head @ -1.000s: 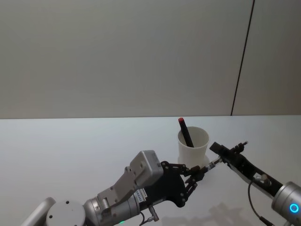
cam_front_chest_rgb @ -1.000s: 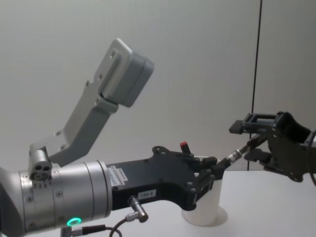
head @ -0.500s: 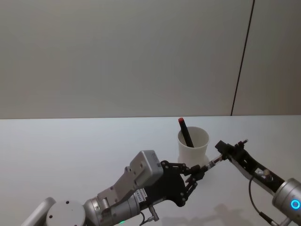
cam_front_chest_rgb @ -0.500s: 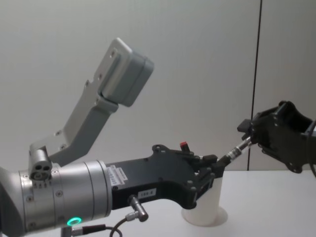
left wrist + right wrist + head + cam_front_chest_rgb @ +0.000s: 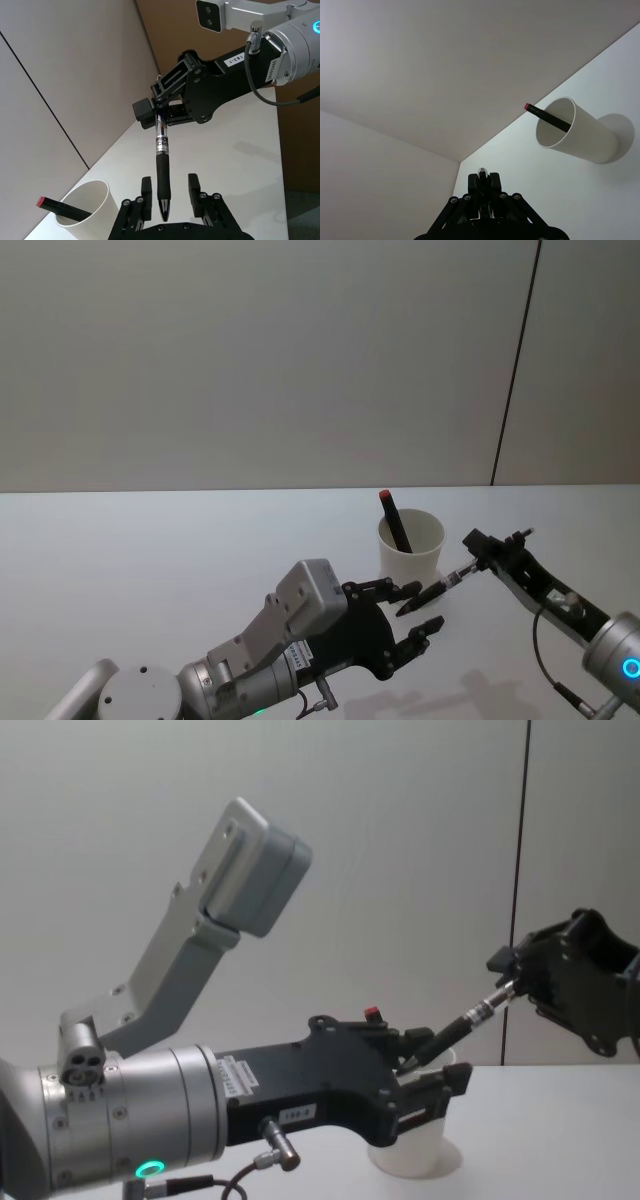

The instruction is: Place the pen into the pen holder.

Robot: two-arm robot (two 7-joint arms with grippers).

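A black pen (image 5: 447, 584) with a clear upper section is held by its top end in my right gripper (image 5: 474, 562), which is shut on it. Its tip hangs between the spread fingers of my open left gripper (image 5: 422, 606), touching neither finger (image 5: 146, 192). In the left wrist view the pen (image 5: 161, 165) runs from the right gripper (image 5: 156, 111) towards the left gripper (image 5: 169, 184). The white paper cup pen holder (image 5: 410, 544) stands just beyond both grippers, with a red-capped black pen (image 5: 394, 520) leaning inside it. The chest view shows the pen (image 5: 468, 1023) slanting above the cup (image 5: 410, 1152).
The white table (image 5: 150, 570) stretches wide to the left of the cup. A grey wall (image 5: 250, 360) with a dark vertical seam (image 5: 515, 370) stands behind. My left arm's bulky wrist (image 5: 300, 1095) fills the near space in the chest view.
My left gripper has opened and let go of the pen's tip end. The right gripper now holds the pen alone and has shifted slightly right and up.
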